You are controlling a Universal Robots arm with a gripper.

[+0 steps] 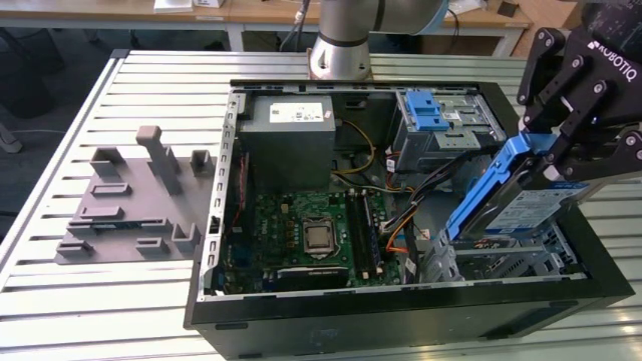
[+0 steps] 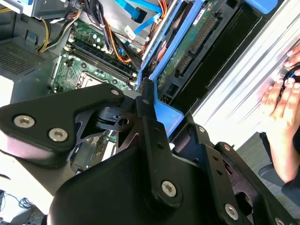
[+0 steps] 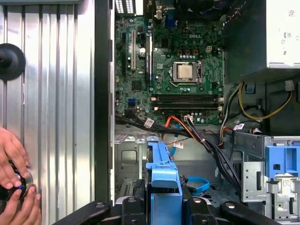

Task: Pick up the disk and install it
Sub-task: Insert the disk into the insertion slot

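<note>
The gripper (image 1: pixel 564 159) is clamped on the disk (image 1: pixel 516 201), pinching it by its blue rails. The disk hangs tilted, its lower end dipping into the open computer case (image 1: pixel 401 316) at the exterior view's right, over the silver drive bay (image 1: pixel 501 259) by the near wall. The motherboard (image 1: pixel 311 233) lies further to the exterior view's left. A person's hands (image 3: pixel 11 168) rest on the slatted table (image 3: pixel 56 70) outside the case.
</note>
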